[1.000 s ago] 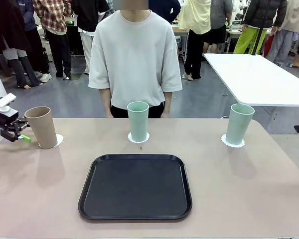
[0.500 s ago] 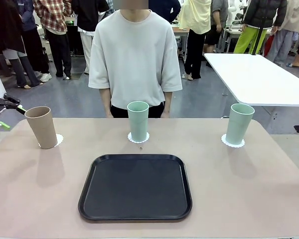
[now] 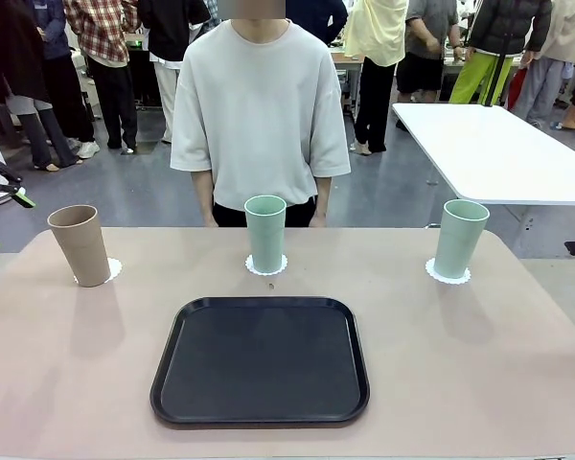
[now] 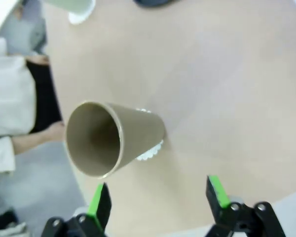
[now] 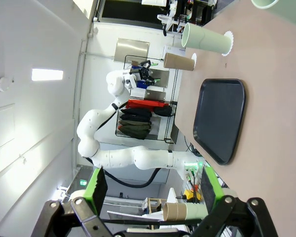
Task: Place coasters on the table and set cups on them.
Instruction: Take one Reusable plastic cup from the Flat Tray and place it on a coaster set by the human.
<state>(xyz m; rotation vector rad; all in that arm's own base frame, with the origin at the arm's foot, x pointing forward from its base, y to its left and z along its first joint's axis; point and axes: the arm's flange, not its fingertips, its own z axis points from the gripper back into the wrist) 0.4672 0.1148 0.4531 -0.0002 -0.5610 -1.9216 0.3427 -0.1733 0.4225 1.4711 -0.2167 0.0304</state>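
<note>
Three cups stand upright along the far side of the table [image 3: 479, 364], each on a white lacy coaster. At the left, the tan cup [image 3: 80, 244] covers most of its coaster [image 3: 112, 269]. One mint cup [image 3: 265, 233] is in the middle in front of the person, and another [image 3: 460, 238] is at the right. My left gripper [image 3: 7, 220] hangs open at the picture's left edge, apart from the tan cup. The left wrist view looks down at the tan cup [image 4: 113, 138] beyond the open left gripper [image 4: 158, 195]. Off the table, my right gripper [image 5: 153, 185] stands open with nothing in it.
A black tray [image 3: 261, 359] lies bare at the near middle of the table. A person stands at the far edge behind the middle cup. A white table [image 3: 498, 149] stands beyond the back right. Other people move about in the background.
My left gripper has drawn back from beside the tan cup, leftward and upward to the picture's edge. The cups and coasters have stayed put.
</note>
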